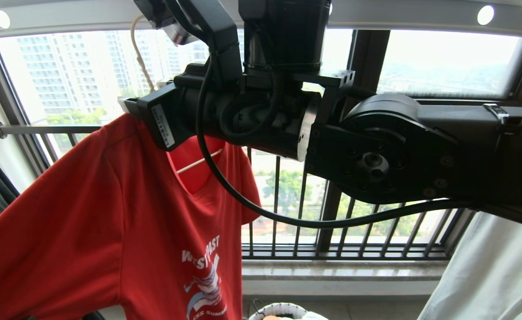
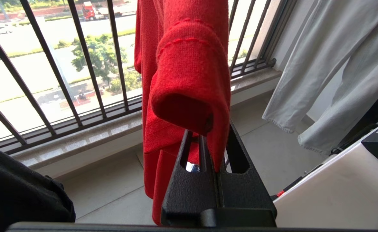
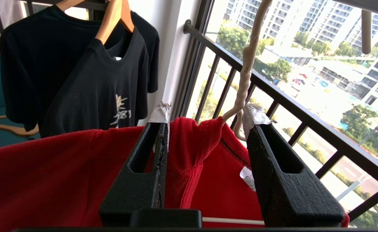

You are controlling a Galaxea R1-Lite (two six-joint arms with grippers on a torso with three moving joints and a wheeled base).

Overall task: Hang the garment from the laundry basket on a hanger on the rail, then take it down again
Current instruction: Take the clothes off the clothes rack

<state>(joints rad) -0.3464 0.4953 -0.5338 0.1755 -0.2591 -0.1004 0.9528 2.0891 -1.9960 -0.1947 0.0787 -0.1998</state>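
1. The red shirt [image 1: 110,213] hangs on the thin white hanger [image 3: 245,74]. The hanger's long hook goes up toward the grey rail [image 1: 376,18] overhead. I cannot see the hook's tip on the rail, so I only think it is hooked there.
2. The right pincer [image 3: 205,127] is up at the shirt's collar, right under the hook. Its two fingers [image 3: 150,154] stand apart, one on each side of a bunched bit of red cloth at the neck. One finger touches the cloth; the other is beside the hanger's stem. It does not look like a tight grip.
3. The left pincer [image 2: 208,151] is lower down and closed on a fold of the red shirt, near a sleeve or hem. The cloth drapes over its tips.
4. The basket [image 1: 279,311] peeks in at the bottom of the head view, on the floor under the shirt. A black shirt [image 3: 79,71] on a wooden hanger hangs off to one side, and a pale cloth [image 2: 330,64] hangs on the other.
5. My guess at the step: the shirt is up, and the arm is at the neck to fix it or start taking it down.
6. The next move needs a firm hold at the neck or stem, so the hanger does not swing or slip.
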